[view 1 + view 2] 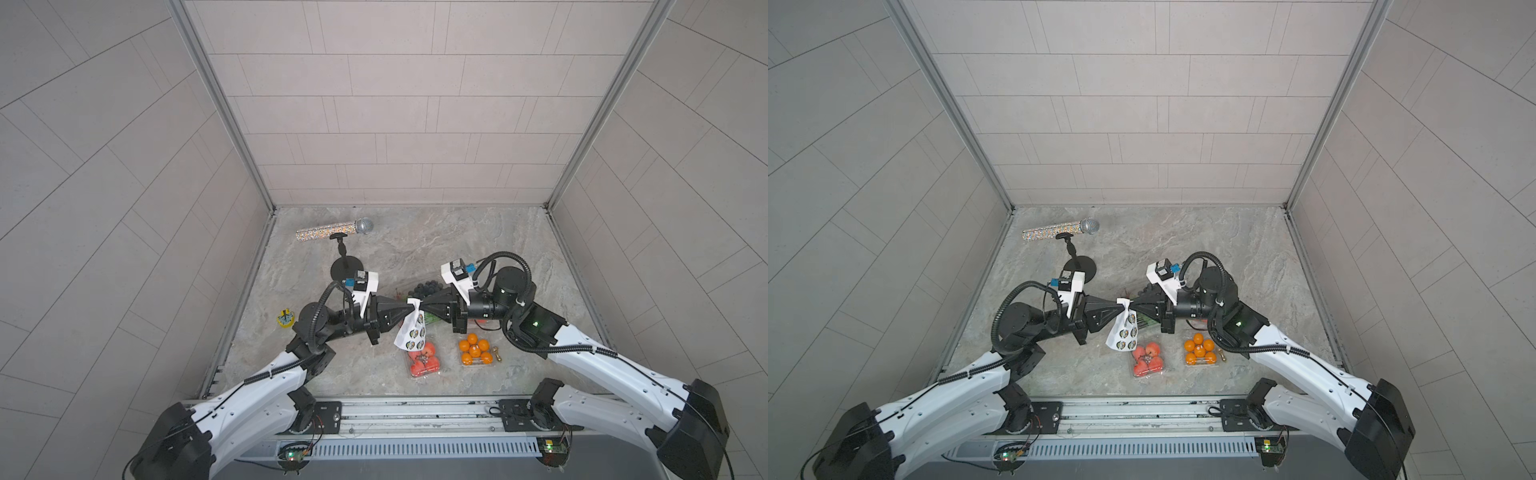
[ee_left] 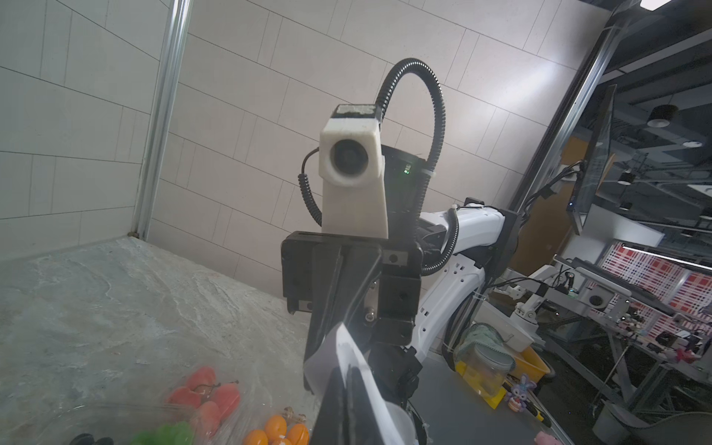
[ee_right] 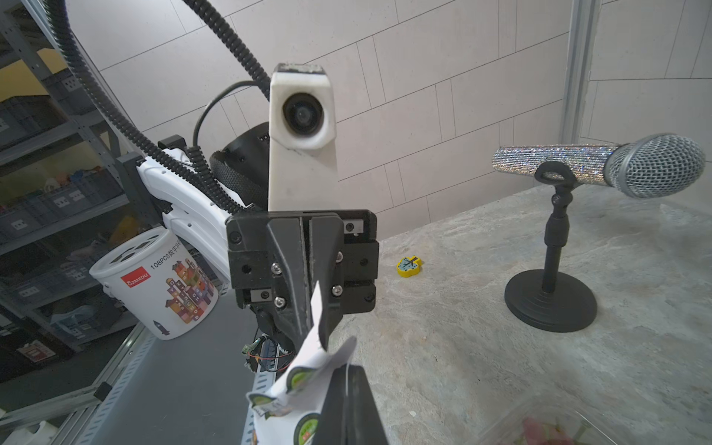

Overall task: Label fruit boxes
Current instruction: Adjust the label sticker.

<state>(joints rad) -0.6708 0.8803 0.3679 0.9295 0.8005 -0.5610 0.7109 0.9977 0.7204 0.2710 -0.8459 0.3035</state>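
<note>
Microphone (image 1: 328, 232): glittered, on black stand (image 1: 347, 269), far left bench (image 1: 415, 249) corner.
Yellow toy (image 1: 285, 319): near left edge.
Sticker sheet (image 1: 411, 332): white, hanging mid-bench.

Sheet (image 1: 409, 332) between left claw (image 1: 409, 308) and right claw (image 1: 420, 308), above fruit boxes (image 1: 424, 362)

I see pale tiled walls (image 1: 395, 104) boxing in a grey marbled tabletop (image 1: 436, 249), with aluminium posts (image 1: 224, 108) at the back corners. Storage shelving (image 3: 46, 192) stands beyond.
</note>
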